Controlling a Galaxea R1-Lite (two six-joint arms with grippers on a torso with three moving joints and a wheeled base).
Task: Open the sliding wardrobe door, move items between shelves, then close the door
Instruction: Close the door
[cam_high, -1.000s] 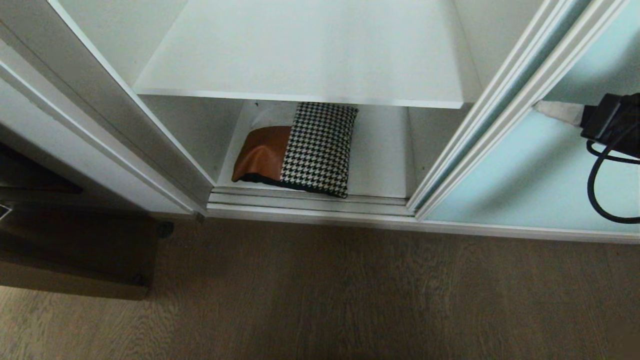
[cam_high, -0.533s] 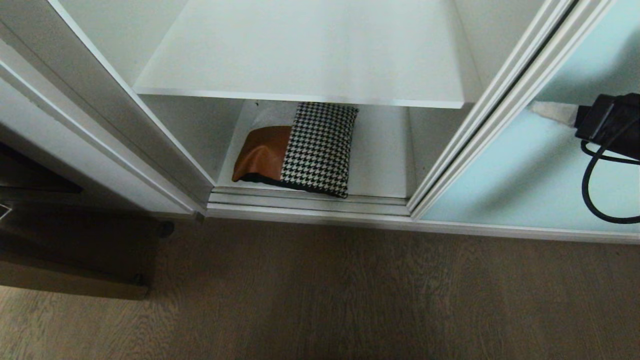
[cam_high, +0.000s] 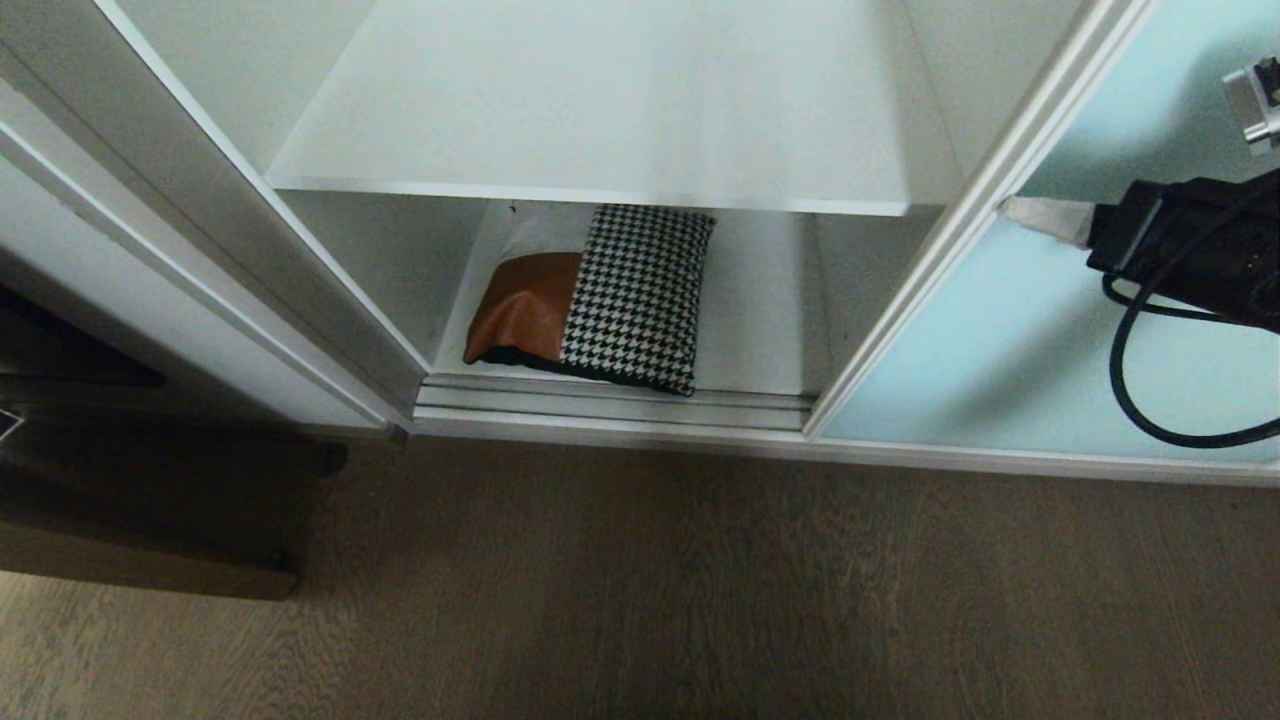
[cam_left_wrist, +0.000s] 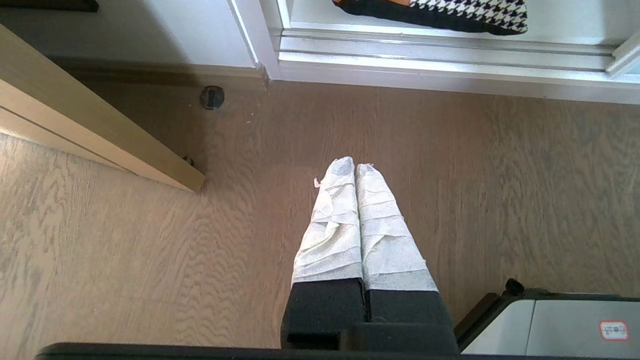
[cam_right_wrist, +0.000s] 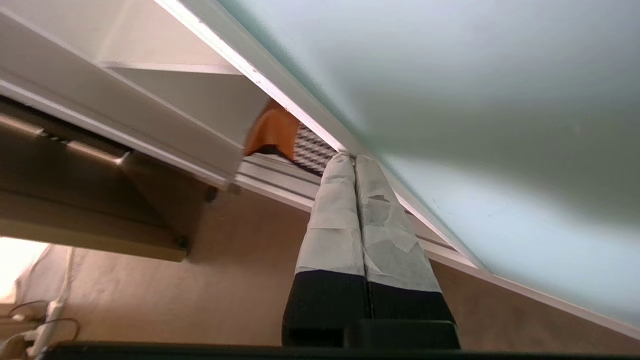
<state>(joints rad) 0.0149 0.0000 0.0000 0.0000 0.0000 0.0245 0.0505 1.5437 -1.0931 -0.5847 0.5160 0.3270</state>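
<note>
Pressing closed right gripper (cam_high: 1010, 207) against sliding wardrobe door (cam_high: 1010, 330) frame.

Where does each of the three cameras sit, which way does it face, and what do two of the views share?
Head view: on the head, looking down into the open wardrobe at the cushion; the right gripper shows.
Left wrist view: behind the shut left gripper, facing the floor.
Right wrist view: behind the shut right gripper, facing the sliding wardrobe door.
Shared: all three show the cushion.
</note>
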